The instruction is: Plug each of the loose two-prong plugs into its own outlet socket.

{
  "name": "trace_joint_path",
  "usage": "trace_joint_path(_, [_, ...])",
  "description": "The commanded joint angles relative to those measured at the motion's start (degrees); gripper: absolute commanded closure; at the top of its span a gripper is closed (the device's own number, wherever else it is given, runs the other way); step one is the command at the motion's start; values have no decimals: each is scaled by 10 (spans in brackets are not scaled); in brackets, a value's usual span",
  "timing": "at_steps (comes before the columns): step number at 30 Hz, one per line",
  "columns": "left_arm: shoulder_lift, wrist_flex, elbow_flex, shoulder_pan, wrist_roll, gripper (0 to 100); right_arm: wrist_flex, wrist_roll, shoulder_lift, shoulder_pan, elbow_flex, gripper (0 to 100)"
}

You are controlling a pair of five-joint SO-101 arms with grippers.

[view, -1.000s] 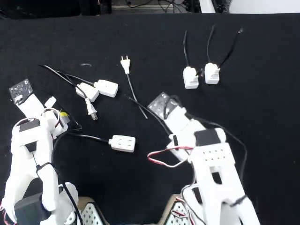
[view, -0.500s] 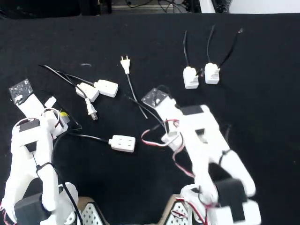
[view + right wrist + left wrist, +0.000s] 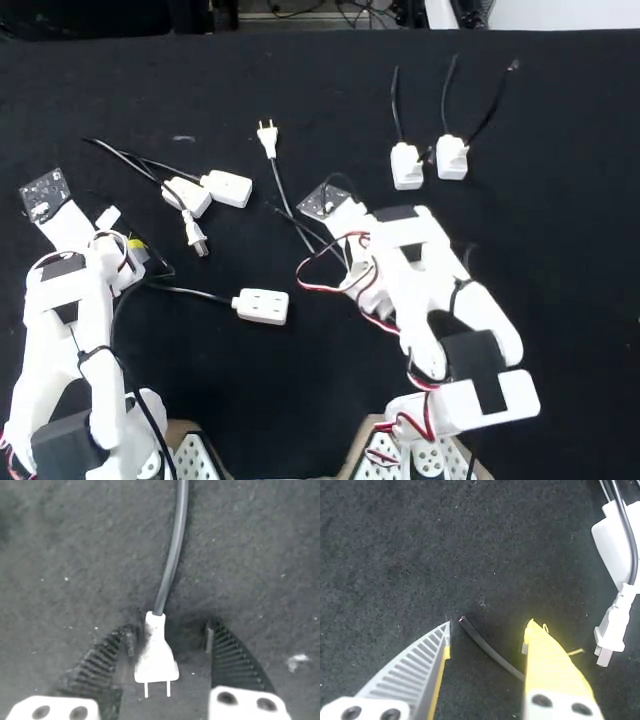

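A white two-prong plug (image 3: 155, 657) lies flat on the black desk (image 3: 60, 540). Its prongs point toward the right wrist camera and its dark cord (image 3: 172, 555) runs straight away. The right hand (image 3: 170, 630) stands wide, one ribbed finger on each side of the plug, with a dark gap showing on both sides. In the high view a second plug (image 3: 266, 133) lies well apart, toward the far side of the desk. A third plug (image 3: 197, 241) lies just beside a rounder outlet block (image 3: 187, 196), which touches an oblong outlet block (image 3: 228, 187). A single outlet block (image 3: 262, 305) sits between the two arms. The left hand (image 3: 489, 625) is wide too, low over the desk, with the end of a black wire (image 3: 485, 647) between its yellow-edged fingers.
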Motion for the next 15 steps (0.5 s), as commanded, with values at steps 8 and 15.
trace_joint_path(8, [-11,-7,-5,3,-7,759,4,2,-41,-5,-1,988])
trace_joint_path(15, [-11,-7,-5,5,-7,759,90,-25,-210,-10,-27,988])
